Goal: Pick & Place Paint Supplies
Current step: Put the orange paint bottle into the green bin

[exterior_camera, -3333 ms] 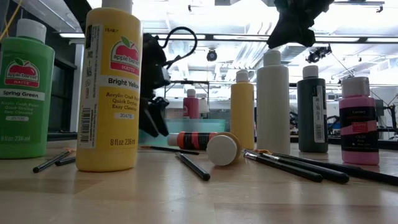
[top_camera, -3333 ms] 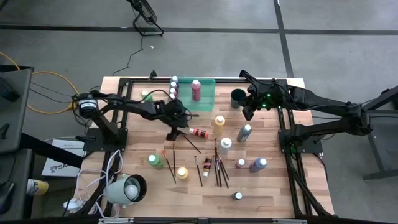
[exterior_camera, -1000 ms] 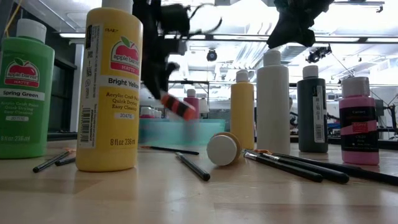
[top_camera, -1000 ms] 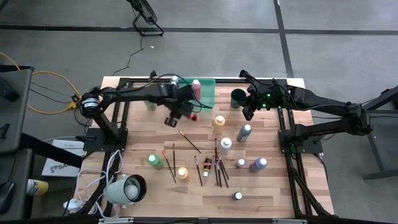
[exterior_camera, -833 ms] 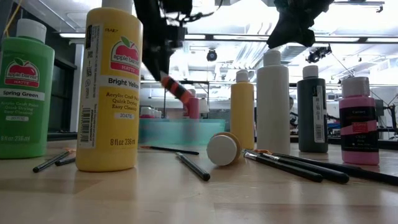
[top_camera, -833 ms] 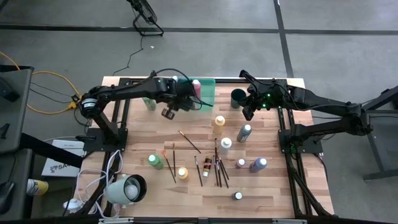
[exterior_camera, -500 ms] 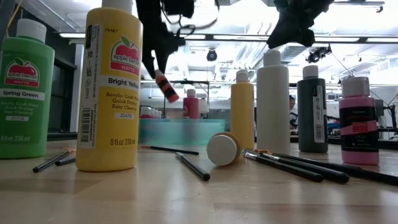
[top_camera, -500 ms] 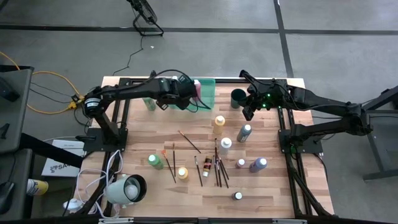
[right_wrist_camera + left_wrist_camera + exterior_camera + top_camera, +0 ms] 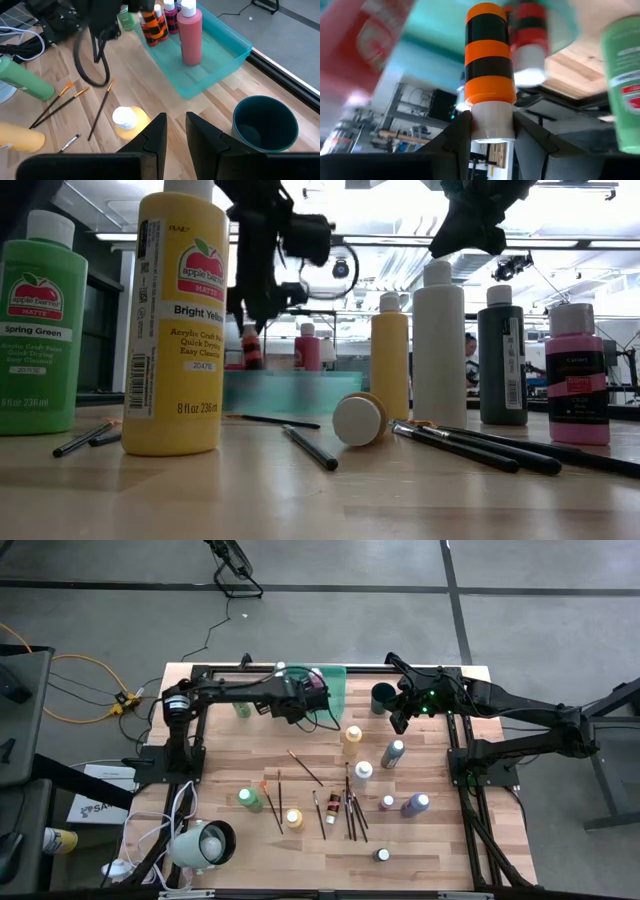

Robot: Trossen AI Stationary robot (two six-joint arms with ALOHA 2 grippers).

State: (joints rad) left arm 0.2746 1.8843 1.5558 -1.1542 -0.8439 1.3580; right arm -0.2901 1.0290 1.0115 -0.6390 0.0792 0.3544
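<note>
In the low view, the green tray (image 9: 290, 392) is blurred, and the yellow bottle (image 9: 180, 320) is cut off at its cap by the top edge.

You see orange-black striped bottle (image 9: 490, 60), white cap; teal translucent tray (image 9: 220, 62); pink bottle (image 9: 191, 35); yellow bottle (image 9: 181, 320); spring-green bottle (image 9: 40, 330); dark teal cup (image 9: 264, 122).

Grey floor (image 9: 330, 565) around a wooden table (image 9: 230, 770).
</note>
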